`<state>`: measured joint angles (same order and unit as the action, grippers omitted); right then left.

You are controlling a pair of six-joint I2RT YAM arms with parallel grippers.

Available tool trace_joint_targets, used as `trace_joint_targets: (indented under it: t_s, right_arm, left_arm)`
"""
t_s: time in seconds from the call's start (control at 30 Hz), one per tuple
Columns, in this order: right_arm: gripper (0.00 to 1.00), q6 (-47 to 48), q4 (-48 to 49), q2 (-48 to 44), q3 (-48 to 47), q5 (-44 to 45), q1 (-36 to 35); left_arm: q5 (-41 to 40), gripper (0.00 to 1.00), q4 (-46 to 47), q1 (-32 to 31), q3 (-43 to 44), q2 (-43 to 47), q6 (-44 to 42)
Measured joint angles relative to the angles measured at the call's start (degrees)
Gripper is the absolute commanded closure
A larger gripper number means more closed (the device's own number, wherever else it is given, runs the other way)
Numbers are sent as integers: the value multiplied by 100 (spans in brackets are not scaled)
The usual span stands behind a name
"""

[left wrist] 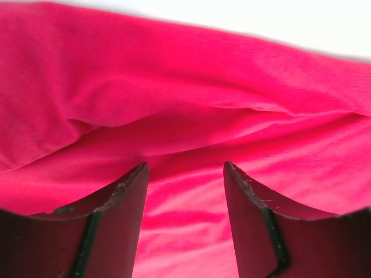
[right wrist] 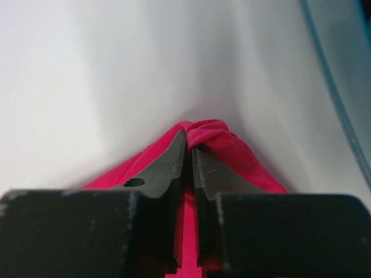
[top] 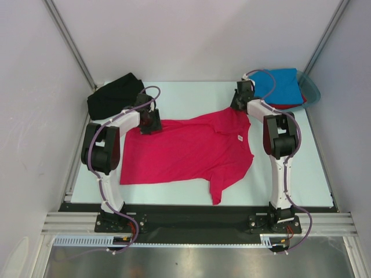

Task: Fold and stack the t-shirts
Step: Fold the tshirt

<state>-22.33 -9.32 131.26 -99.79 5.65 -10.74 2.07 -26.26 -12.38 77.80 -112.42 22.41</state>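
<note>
A crimson-pink t-shirt (top: 185,152) lies spread across the middle of the table, its white neck label (top: 239,138) to the right. My left gripper (top: 151,123) hovers over its far left corner. In the left wrist view that gripper (left wrist: 184,165) stands open, with rumpled pink cloth (left wrist: 185,75) beneath and between its fingers. My right gripper (top: 239,101) is at the shirt's far right corner. The right wrist view shows it (right wrist: 189,139) shut on a bunched pinch of the pink cloth (right wrist: 211,132). A black t-shirt (top: 113,95) lies folded at the back left.
A translucent teal tub (top: 313,87) stands at the back right, holding a blue t-shirt (top: 281,84) over a red one (top: 290,106). The tub's rim (right wrist: 342,87) sits just right of my right gripper. White walls enclose the table on three sides.
</note>
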Motion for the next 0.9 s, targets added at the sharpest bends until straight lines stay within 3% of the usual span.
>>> trace_joint_targets:
  t_s: [0.03,0.07,0.13,0.23,0.4,0.6,0.9]
  right_arm:
    - [74,20,4,0,-11,39,0]
    - [68,22,13,0,-17,61,4]
    - [50,90,44,0,-22,96,15]
    - [43,149,107,-20,-7,94,24]
    - [41,308,17,-361,144,94,-61]
    - [39,474,-24,-1506,634,37,-422]
    - [39,573,-42,-3134,1497,-96,-704]
  left_arm:
    - [-33,37,7,0,0,0,0]
    - [-81,24,15,0,0,0,0]
    - [-188,18,55,-2,-11,2,-2]
    - [-363,16,149,-4,-61,46,28]
    - [-863,15,319,-4,-190,264,140]
    - [-1611,14,446,-4,-125,411,249]
    - [-2249,13,284,57,560,-76,341]
